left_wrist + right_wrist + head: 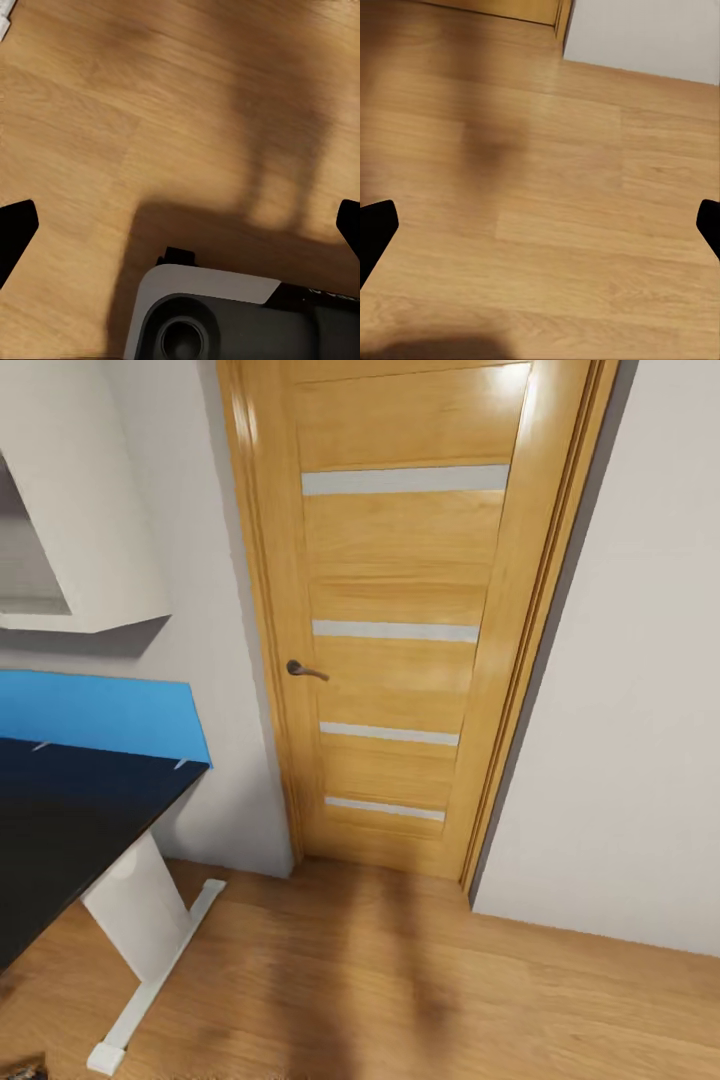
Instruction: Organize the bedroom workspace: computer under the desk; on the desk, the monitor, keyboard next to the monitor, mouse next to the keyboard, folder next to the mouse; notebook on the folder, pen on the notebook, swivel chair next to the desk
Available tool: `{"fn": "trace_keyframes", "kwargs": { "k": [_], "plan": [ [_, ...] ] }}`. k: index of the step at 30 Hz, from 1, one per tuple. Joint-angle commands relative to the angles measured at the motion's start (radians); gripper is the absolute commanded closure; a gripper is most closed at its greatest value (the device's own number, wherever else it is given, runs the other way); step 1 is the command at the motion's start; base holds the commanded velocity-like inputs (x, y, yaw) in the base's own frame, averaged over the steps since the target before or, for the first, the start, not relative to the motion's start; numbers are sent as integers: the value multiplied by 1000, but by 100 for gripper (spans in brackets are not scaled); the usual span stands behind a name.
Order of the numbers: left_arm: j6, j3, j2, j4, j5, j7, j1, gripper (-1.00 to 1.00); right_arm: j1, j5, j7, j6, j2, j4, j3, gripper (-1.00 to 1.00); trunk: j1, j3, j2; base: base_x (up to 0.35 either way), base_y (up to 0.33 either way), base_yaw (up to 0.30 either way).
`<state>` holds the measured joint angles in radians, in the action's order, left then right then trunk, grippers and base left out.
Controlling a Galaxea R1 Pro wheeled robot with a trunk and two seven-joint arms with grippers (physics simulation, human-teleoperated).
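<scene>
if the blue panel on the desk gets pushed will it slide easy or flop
The blue panel is thin but stands upright and looks fixed along the black desk's back edge, so it probably won't slide or flop. It stands close to the wall, so a push that way could press it against the wall.

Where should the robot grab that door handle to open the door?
Probably on the straight bar of the door handle, near its free end, which points away from the desk. Come straight at the door from the front and pinch the bar top and bottom, since it lies level and sticks out.
</scene>
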<state>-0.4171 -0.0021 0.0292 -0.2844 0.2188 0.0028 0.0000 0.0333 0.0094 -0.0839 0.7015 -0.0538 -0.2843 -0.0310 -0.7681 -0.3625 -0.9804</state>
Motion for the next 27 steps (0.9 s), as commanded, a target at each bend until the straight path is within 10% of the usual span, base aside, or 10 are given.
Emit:
{"fn": "trace_keyframes", "kwargs": {
  "k": [1,27],
  "plan": [
    [-2,-1,0,-1,4,0,0,-100,0,1,-1,3,0,1,-1,-100,0,-1,-1,0,-154,285],
    [-2,0,0,-1,4,0,0,-100,0,1,0,2,0,1,0,-100,0,-1,-1,0,-25,285]
  ]
}}
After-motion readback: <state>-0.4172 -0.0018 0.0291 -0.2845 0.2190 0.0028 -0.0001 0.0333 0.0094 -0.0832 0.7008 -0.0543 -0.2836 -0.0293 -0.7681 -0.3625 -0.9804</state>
